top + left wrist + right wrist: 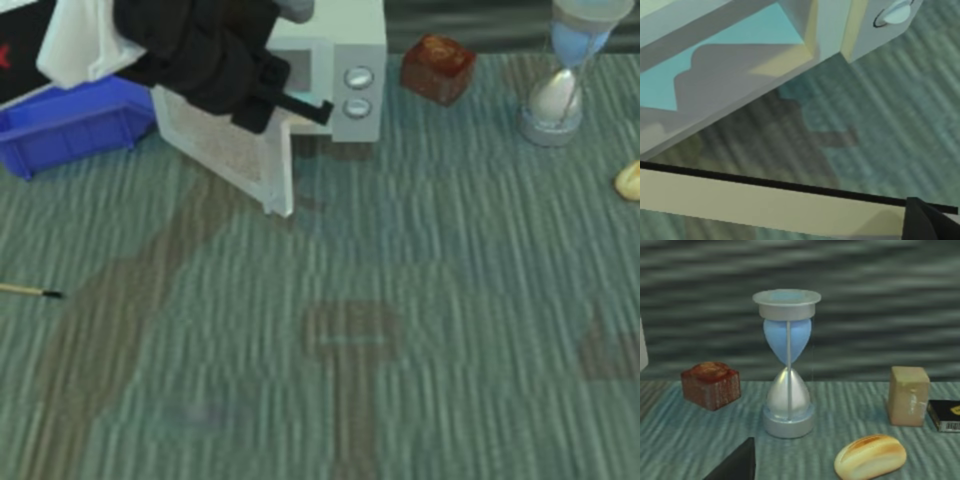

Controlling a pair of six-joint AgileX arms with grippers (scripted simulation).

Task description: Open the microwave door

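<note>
The pale grey-white microwave (345, 45) stands at the back of the table, its two round knobs (358, 92) facing front. The microwave door (225, 150), with its speckled mesh window, is swung well out toward the front left, and the oven's cavity (730, 65) shows behind it. My left gripper (292, 100) hangs over the door's free edge, shut on it. In the left wrist view one dark finger (932, 222) lies against the door's pale edge (765, 205). My right arm is out of the top view; only one dark finger (740, 465) shows.
A blue bin (70, 125) sits left of the microwave, partly under my left arm. To the right are a red-brown block (437, 67), an hourglass (560, 80) and a bread roll (630, 180). A thin stick (30, 291) lies at the left edge. A tan box (909, 395) stands beyond the roll.
</note>
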